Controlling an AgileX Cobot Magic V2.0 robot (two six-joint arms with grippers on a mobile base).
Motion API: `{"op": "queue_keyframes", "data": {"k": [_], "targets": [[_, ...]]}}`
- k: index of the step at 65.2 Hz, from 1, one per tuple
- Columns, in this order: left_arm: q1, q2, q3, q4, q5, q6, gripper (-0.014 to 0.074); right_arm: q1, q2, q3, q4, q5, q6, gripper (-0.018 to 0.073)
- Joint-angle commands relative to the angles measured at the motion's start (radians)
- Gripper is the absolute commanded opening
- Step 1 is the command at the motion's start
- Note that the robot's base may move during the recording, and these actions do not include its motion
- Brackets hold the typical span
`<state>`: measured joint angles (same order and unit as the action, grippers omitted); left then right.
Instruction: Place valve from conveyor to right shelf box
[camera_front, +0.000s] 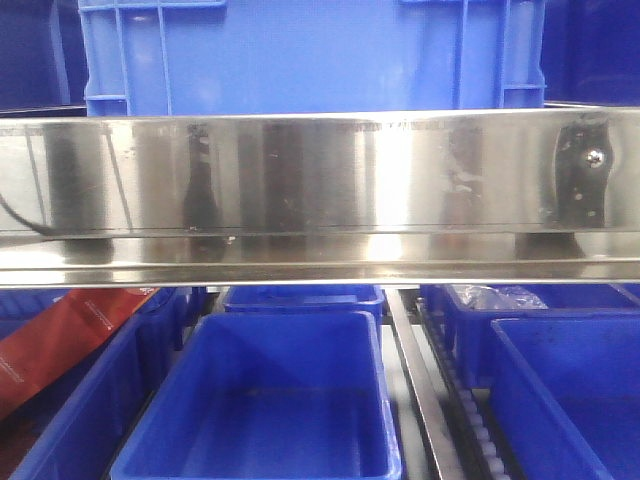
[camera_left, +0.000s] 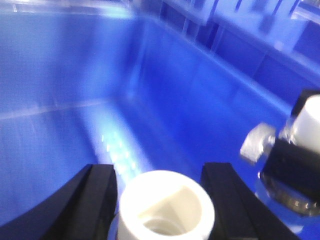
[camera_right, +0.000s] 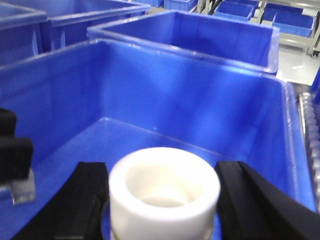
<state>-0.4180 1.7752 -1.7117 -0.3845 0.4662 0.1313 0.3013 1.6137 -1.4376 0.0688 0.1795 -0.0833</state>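
As I hang inside the blue box (camera_right: 200, 95): my left claw (camera_left: 160, 175) clamped on white valve (camera_left: 167, 207); right claw (camera_right: 162, 167) clamped on second valve (camera_right: 164, 197). Step: depositing. Next, likely: part jaws, lift clear.

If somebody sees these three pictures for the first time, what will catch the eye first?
A shiny steel shelf rail crosses the whole front view, with open blue bins below it and a red packet at lower left. In each wrist view a hollow white cylinder sits between black fingers, with a blue box behind it: one in the left gripper, one in the right gripper.
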Motion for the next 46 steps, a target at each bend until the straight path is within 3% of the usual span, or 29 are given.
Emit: {"op": "queue_keyframes", "data": {"k": [1,10,17,37,42,46], "targets": [[-0.004,-0.002,-0.013,-0.005,-0.029,-0.005,0.0181,0.001,-0.003,-0.021,-0.003,-0.079,-0.005,0.0013],[-0.004,0.003,-0.013,-0.005,-0.025,-0.005,0.0309,0.001,0.000,-0.021,-0.003,-0.079,-0.005,0.0316],[-0.004,0.003,-0.013,-0.005,-0.017,-0.005,0.0400,0.001,0.002,-0.021,-0.003,-0.076,-0.005,0.0410],[-0.004,0.003,-0.015,-0.005,-0.012,-0.005,0.0419,0.001,0.001,-0.021,-0.002,-0.072,-0.005,0.0421],[-0.004,-0.004,-0.015,-0.005,-0.012,-0.005,0.0358,0.001,-0.008,-0.021,0.006,-0.072,-0.005,0.0368],[-0.004,-0.009,-0.015,-0.001,-0.012,-0.005,0.0248,0.001,-0.020,-0.021,0.008,-0.072,-0.005,0.0277]]}}
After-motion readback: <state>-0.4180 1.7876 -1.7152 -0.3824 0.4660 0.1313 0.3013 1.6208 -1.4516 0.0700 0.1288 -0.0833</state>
